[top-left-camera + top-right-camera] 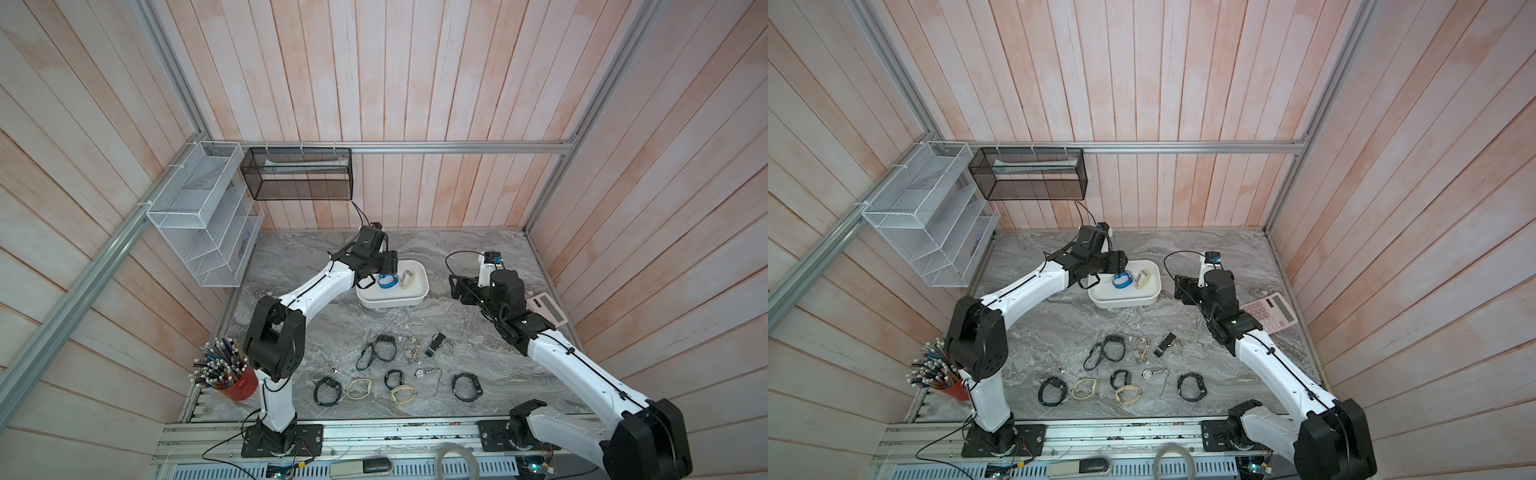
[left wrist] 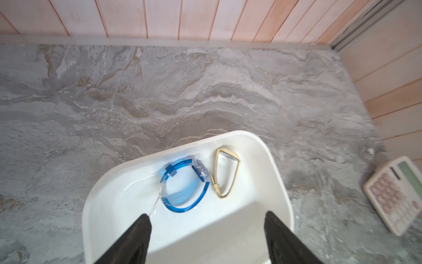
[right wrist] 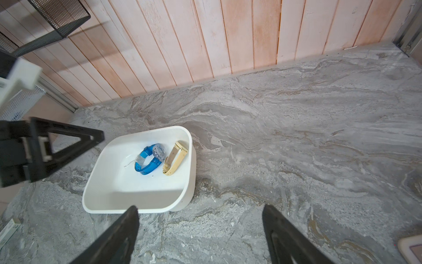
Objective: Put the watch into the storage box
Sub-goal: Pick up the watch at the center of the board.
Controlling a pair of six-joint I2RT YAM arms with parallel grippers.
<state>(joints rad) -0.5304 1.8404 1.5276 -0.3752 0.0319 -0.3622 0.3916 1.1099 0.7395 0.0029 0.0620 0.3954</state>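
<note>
Left gripper (image 2: 209, 219), fingers spread wide and empty, is shown above the white storage box (image 2: 262, 182), where the blue watch (image 2: 201, 172) is laid beside a cream watch (image 2: 228, 155); right gripper (image 3: 201, 214) is likewise parted wide.

The blue watch (image 2: 201, 172) lies, apparently loose, inside the storage box (image 2: 205, 233).

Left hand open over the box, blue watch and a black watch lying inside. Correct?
One thing is off: the second watch is cream, not black. The left wrist view shows the cream watch lying beside the blue watch inside the box. The rest holds: the left hand is open over the box and grips nothing.
</note>
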